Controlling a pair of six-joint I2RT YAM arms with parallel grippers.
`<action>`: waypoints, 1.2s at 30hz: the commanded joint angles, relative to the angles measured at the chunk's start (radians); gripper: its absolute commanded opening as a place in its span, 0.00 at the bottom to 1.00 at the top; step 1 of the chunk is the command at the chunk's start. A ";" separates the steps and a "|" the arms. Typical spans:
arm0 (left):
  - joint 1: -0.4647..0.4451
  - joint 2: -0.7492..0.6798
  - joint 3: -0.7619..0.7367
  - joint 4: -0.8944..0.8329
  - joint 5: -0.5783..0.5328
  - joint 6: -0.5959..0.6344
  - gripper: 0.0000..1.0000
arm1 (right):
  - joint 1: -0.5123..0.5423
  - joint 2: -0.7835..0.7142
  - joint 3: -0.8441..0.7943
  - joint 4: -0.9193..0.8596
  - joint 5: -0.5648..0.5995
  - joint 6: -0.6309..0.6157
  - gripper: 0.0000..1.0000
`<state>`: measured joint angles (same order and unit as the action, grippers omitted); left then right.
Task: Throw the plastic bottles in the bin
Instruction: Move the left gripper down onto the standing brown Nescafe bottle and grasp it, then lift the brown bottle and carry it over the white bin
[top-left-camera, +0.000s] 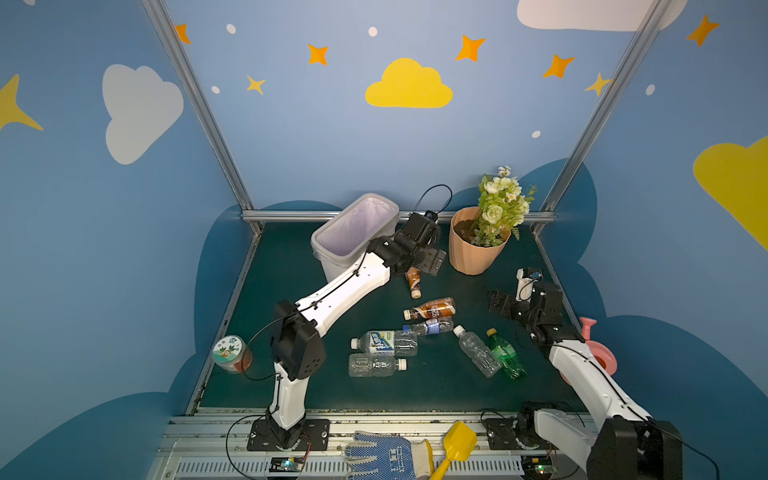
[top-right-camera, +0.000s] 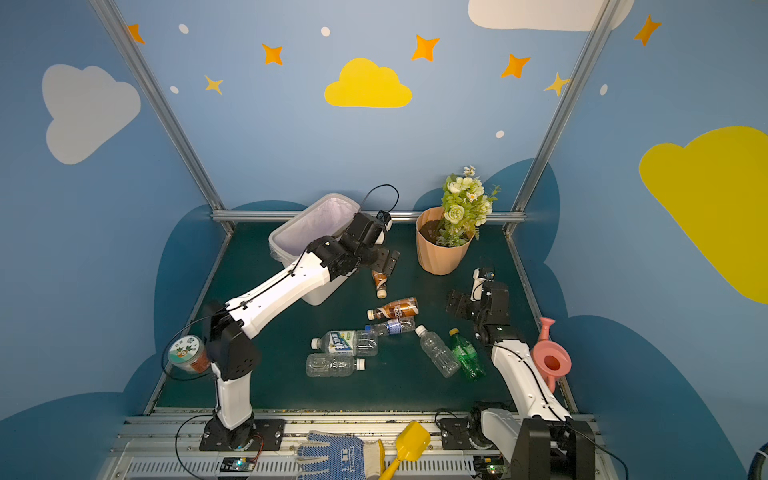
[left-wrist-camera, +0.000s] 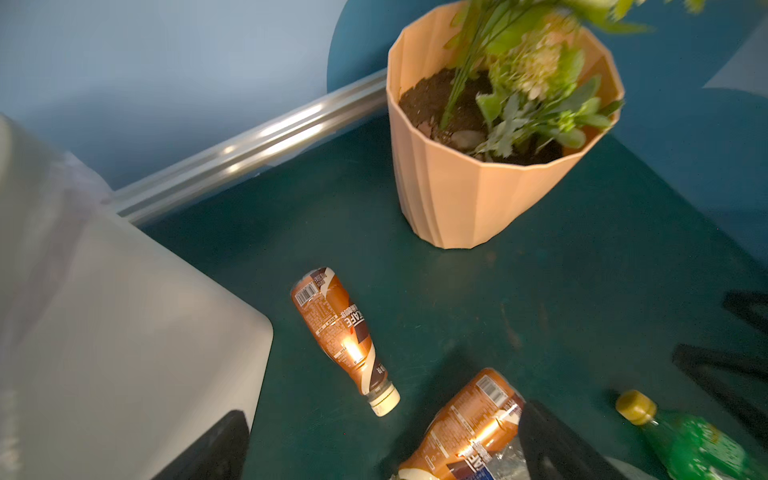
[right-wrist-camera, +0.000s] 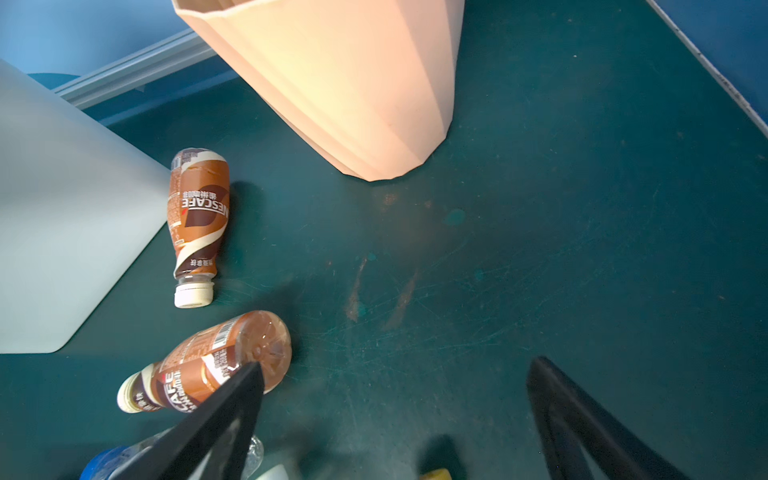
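Seven plastic bottles (top-left-camera: 384, 341) lie on the table (top-left-camera: 415, 390), right of the bin (top-left-camera: 334, 270). The left gripper (top-left-camera: 434, 262) and right gripper (top-left-camera: 498, 303) are wide open, holding nothing.

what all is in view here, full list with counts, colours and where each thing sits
brown bottles: 2, brown labels, lying on the green mat right of the bin
clear bottles: 4, clear, lying mid-mat
green bottle: 1, green with yellow cap, beside a clear one
bin: 1, white with bag liner, back of mat
flowerpot: 1, peach, with flowers, back right
jar: 1, green-white lid, left edge
watering can: 1, pink, right edge
glove: 1, blue-white, front rail
scoop: 1, yellow, beside the glove
arms: 2, white-black, front corners
left fingers: black, open, empty, by the bin
right fingers: black, open, empty, near a brown bottle
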<state>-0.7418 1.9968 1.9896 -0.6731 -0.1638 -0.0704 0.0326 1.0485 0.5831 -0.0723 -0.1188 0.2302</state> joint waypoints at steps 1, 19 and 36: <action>0.015 0.088 0.112 -0.154 -0.032 -0.072 1.00 | 0.003 -0.015 -0.012 -0.004 0.019 -0.005 0.97; 0.092 0.499 0.469 -0.308 0.037 -0.205 0.94 | -0.002 -0.016 -0.026 -0.008 0.038 -0.020 0.97; 0.104 0.647 0.511 -0.322 0.100 -0.189 0.92 | -0.005 -0.071 -0.018 -0.059 0.049 -0.029 0.97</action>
<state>-0.6415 2.6266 2.4592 -0.9756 -0.0891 -0.2626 0.0319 0.9955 0.5663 -0.0978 -0.0853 0.2165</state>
